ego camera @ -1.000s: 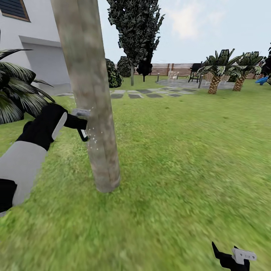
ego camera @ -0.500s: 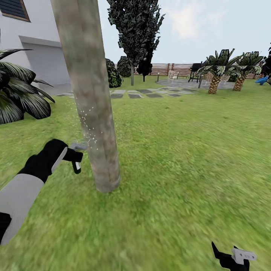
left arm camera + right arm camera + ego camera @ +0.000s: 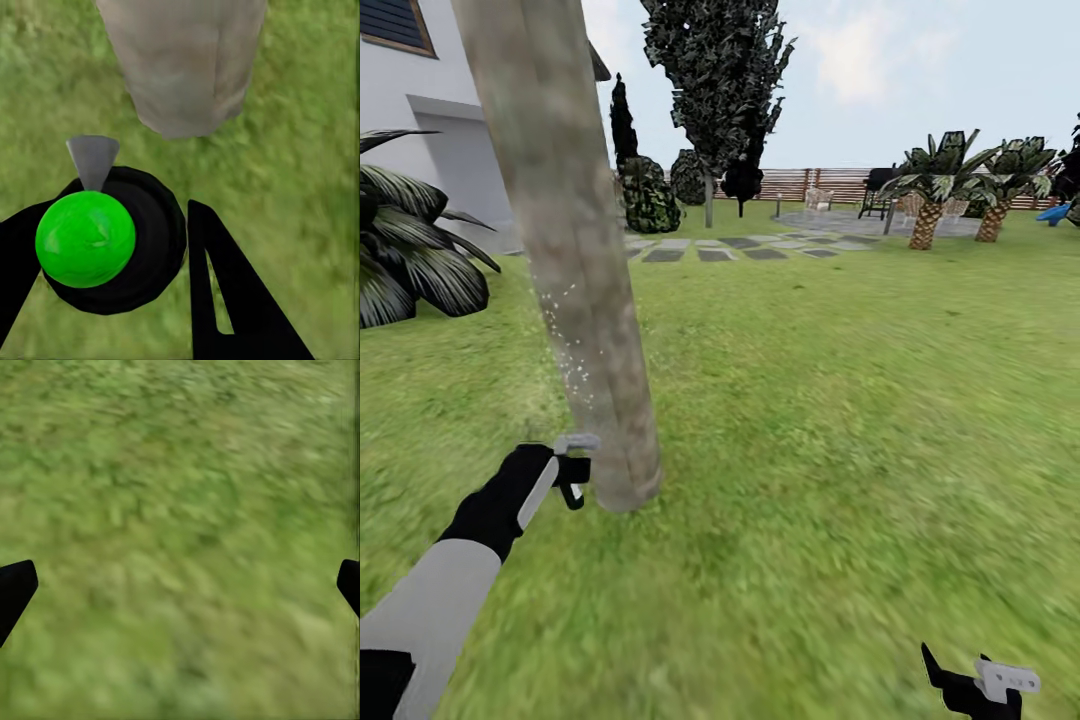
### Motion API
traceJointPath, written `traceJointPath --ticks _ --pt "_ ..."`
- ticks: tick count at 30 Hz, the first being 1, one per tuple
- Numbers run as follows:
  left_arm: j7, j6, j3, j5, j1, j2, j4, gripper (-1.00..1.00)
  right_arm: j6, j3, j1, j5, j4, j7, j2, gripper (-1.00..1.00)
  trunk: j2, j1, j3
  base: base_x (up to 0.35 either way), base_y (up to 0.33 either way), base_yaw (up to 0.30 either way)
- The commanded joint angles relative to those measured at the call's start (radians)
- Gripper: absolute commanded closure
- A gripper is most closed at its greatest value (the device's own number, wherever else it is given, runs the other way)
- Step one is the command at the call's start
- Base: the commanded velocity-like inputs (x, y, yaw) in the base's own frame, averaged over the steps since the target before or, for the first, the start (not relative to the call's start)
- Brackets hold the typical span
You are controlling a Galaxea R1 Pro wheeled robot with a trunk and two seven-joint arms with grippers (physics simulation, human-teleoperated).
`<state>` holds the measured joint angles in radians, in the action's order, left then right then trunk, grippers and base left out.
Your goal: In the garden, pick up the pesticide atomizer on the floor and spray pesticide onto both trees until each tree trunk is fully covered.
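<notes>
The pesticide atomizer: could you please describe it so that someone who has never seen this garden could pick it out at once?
Find the thick pale tree trunk rising from the lawn at the head view's left. Low beside its base, the left gripper grips the pesticide atomizer. Unlike the bark and grass around it, it is a round black body with a bright green ball and a grey nozzle pointing at the trunk.

Landmark: near tree trunk (image 3: pixel 565 260), standing on the lawn (image 3: pixel 840 420). Left gripper (image 3: pixel 573 470) with the atomizer (image 3: pixel 97 240) is just left of the trunk's base, nozzle toward it. Pesticide specks (image 3: pixel 565 345) sit on the trunk's left side, above the gripper. Bush (image 3: pixel 410 250) well left of trunk. Second tree (image 3: pixel 715 90), stepping stones (image 3: pixel 730 250) and fence (image 3: pixel 810 184) behind it. Palms (image 3: pixel 935 190) far right behind. Right gripper (image 3: pixel 980 685) well right, nearer the camera.
</notes>
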<state>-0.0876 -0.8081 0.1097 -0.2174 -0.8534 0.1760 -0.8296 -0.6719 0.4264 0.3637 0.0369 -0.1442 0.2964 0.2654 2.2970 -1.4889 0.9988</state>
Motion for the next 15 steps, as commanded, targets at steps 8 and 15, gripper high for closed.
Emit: traceJointPath --ticks 8,15 --pt "-0.148 0.033 -0.033 -0.020 0.167 -0.002 -0.002 1.00 0.000 0.000 0.000 0.000 -0.001 0.001 0.000 -1.00 0.000 0.000 0.000 0.042 -0.272 0.000" --pt "-0.158 0.049 -0.036 -0.016 0.183 0.007 0.001 1.00 0.000 0.000 0.000 0.001 0.000 0.001 -0.001 -1.00 0.000 0.000 0.000 0.127 -0.271 0.093"
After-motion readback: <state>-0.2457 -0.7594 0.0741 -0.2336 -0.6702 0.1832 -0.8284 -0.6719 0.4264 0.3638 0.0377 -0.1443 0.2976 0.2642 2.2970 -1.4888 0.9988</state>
